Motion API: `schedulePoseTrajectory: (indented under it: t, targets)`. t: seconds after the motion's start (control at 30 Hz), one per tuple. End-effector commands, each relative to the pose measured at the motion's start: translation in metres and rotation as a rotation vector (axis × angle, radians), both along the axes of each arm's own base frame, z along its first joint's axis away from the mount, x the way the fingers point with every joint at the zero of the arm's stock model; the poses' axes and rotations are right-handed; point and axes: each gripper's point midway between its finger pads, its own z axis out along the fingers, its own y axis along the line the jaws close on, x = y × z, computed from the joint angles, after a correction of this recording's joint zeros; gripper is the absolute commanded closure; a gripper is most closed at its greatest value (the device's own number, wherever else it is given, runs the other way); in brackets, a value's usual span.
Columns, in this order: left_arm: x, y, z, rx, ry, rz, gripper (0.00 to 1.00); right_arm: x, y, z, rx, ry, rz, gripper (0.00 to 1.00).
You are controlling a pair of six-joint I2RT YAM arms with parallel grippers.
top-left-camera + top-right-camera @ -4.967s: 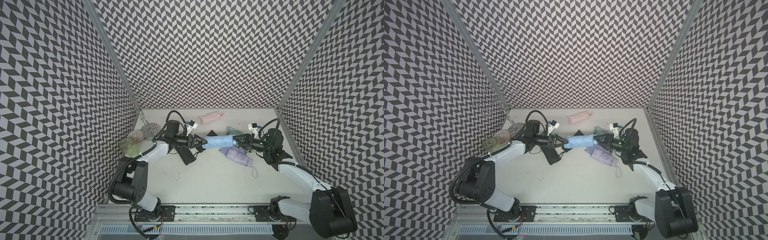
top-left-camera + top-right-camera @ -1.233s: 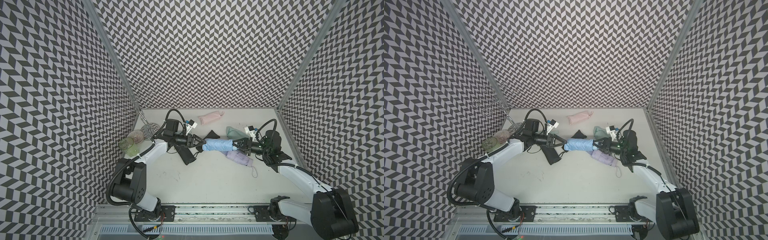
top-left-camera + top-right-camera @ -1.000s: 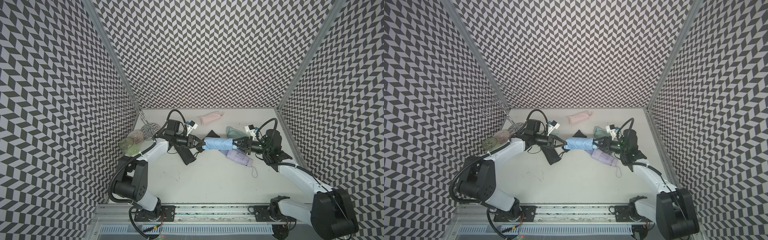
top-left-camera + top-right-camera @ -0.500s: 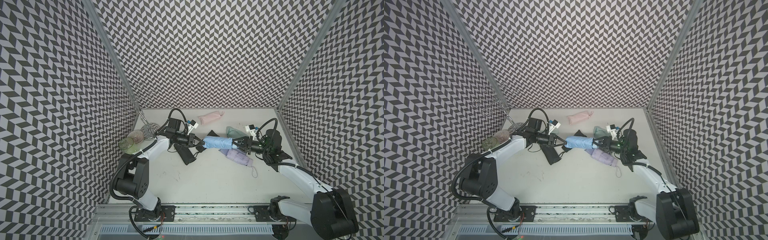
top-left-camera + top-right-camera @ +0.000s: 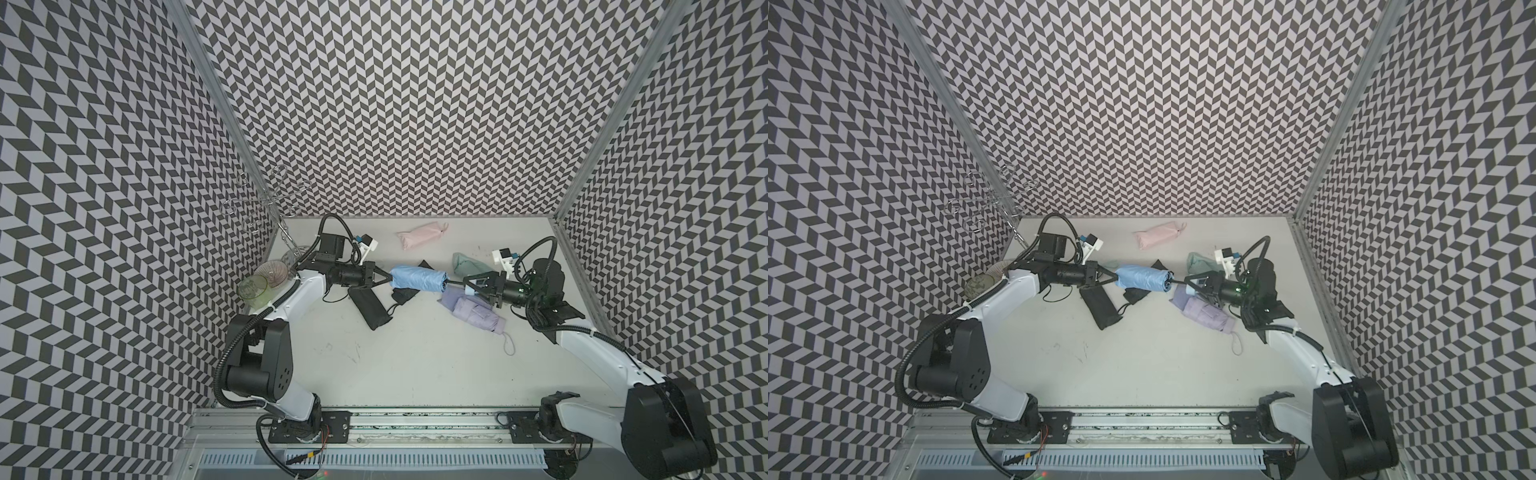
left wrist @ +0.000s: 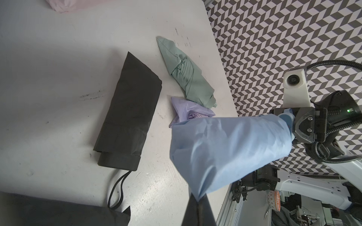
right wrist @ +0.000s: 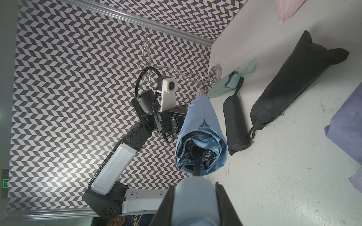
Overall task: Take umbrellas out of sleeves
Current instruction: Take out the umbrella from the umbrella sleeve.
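Blue sleeve (image 5: 417, 279), umbrella (image 7: 195, 154) inside; L gripper (image 5: 388, 277) clamped on sleeve, R gripper (image 5: 468, 286) on handle (image 7: 194, 203)

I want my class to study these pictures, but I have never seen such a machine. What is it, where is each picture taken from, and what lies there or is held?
It is two robot arms at a white table. Both top views look down from overhead; each wrist view rides on an arm. The left gripper is shut on the closed end of a light blue sleeve; the right gripper is shut on that umbrella's handle. Lying around: a pink umbrella, a mint umbrella, a lavender umbrella, a black umbrella and a green glass.
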Motion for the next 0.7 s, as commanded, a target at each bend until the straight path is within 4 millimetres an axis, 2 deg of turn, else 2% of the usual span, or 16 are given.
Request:
schedulePoseTrajectory:
  t: [0.0, 0.1, 0.3, 0.4, 0.53, 0.67]
  targets:
    - [-0.016, -0.027, 0.032, -0.079, -0.107, -0.125, 1.0, -0.007, 0.006, 0.023, 0.025, -0.108, 0.058, 0.96]
    - [-0.025, -0.041, 0.04, -0.106, -0.125, -0.186, 1.0, -0.008, 0.011, 0.02, -0.005, -0.103, 0.087, 0.88]
    - [-0.033, -0.053, 0.057, -0.142, -0.163, -0.238, 1.0, -0.01, 0.014, 0.012, -0.022, -0.082, 0.097, 0.86]
    - [-0.034, -0.055, 0.059, -0.145, -0.171, -0.242, 1.0, -0.011, 0.015, 0.011, -0.021, -0.082, 0.101, 0.77]
    - [-0.04, -0.06, 0.066, -0.174, -0.174, -0.281, 1.0, -0.009, 0.016, 0.009, -0.029, -0.075, 0.109, 0.7]
    - [-0.044, -0.065, 0.069, -0.183, -0.179, -0.305, 1.0, -0.008, 0.017, 0.006, -0.032, -0.069, 0.121, 0.56]
